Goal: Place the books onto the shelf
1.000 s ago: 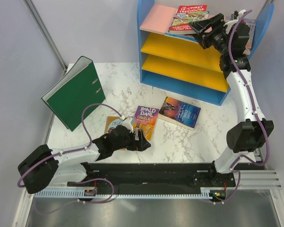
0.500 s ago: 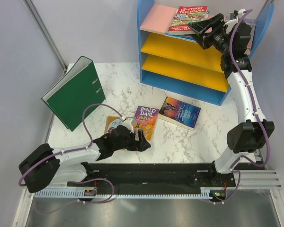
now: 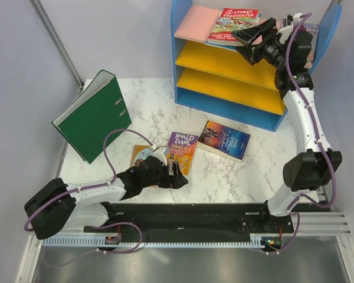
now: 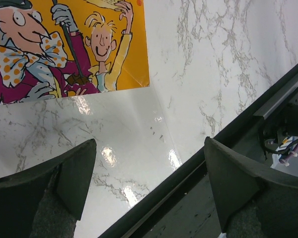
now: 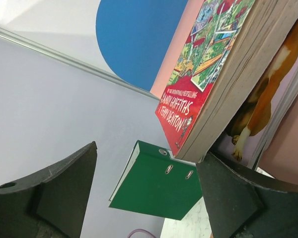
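On the pink top board of the blue-framed shelf (image 3: pixel 178 59): red-green 13-Storey Treehouse book (image 3: pixel 233 22), flat, atop a dog-cover book (image 5: pixel 268 94). At its near corner, right gripper (image 3: pixel 245 40), jaws spread, clasping nothing. Down on the marble table (image 3: pixel 253 171): purple Roald Dahl book (image 3: pixel 183 150), dark blue fantasy book (image 3: pixel 224 140) just beside, small tan-orange book (image 3: pixel 140 154) to its left. Just short of the Roald Dahl cover's lower edge, left gripper (image 3: pixel 178 175), released, wide, empty. Green ring binder (image 3: pixel 94 115) well apart, far left
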`<state>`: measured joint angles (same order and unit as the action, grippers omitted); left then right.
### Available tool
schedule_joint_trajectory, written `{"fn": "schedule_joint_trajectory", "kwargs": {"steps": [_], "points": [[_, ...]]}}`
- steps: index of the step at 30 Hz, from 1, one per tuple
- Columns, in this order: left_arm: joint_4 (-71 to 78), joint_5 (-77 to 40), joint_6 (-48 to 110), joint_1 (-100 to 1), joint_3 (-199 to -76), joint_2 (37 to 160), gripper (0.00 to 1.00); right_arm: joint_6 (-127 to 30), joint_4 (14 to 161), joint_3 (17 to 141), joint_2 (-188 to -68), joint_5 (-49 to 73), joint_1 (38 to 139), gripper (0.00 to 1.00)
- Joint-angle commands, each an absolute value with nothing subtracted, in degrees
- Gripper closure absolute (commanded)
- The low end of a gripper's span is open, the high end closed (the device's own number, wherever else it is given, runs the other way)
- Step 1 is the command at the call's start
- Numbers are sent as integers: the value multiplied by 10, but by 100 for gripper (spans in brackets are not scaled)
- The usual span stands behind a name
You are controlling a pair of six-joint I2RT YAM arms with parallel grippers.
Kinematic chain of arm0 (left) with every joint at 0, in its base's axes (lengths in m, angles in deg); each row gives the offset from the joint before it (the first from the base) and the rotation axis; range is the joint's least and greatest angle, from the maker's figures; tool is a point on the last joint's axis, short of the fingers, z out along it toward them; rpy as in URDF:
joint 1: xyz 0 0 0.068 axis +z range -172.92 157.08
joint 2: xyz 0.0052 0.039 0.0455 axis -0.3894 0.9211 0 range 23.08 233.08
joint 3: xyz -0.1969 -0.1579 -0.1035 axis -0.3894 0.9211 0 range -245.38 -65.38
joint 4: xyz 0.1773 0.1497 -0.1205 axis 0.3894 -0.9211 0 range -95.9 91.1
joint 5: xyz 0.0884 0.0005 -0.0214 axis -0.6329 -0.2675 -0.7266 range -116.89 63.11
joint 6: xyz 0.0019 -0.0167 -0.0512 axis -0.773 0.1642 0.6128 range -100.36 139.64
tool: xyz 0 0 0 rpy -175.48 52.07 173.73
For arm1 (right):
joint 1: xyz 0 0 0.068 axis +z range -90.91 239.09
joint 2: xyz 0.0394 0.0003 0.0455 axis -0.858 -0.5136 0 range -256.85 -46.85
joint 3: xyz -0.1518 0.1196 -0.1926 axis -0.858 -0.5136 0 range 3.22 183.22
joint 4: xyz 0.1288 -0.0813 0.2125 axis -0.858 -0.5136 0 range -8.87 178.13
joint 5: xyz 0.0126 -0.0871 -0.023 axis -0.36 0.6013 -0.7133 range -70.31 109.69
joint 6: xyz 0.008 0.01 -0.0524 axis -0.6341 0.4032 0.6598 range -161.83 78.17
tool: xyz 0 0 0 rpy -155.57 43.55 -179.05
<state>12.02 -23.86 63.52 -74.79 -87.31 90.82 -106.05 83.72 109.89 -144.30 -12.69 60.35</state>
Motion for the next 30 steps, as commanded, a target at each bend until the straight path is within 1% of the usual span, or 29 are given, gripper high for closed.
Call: {"fn": "schedule_joint_trajectory", "kwargs": {"steps": [1, 9, 15, 18, 21, 23, 28, 30], "points": [[143, -249, 645, -751, -893, 910, 5, -1090, 851, 1089, -1414, -164, 601, 13], [143, -249, 643, -751, -893, 908, 5, -1106, 851, 1042, -1392, -178, 594, 12], [136, -250, 640, -751, -899, 904, 5, -1088, 857, 971, -1355, -184, 594, 11], [121, -250, 629, -751, -919, 907, 5, -1049, 849, 928, -1325, -186, 594, 11], [92, -268, 614, -751, -954, 916, 2, -973, 801, 872, -1275, -170, 594, 11], [59, -286, 602, -750, -997, 938, 0, -897, 751, 825, -1232, -161, 594, 11], [-4, -292, 592, -748, -1088, 1008, 0, -796, 666, 677, -1148, -122, 594, 11], [-22, -285, 592, -742, -1120, 1040, 0, -759, 647, 637, -1135, -116, 594, 12]]}}
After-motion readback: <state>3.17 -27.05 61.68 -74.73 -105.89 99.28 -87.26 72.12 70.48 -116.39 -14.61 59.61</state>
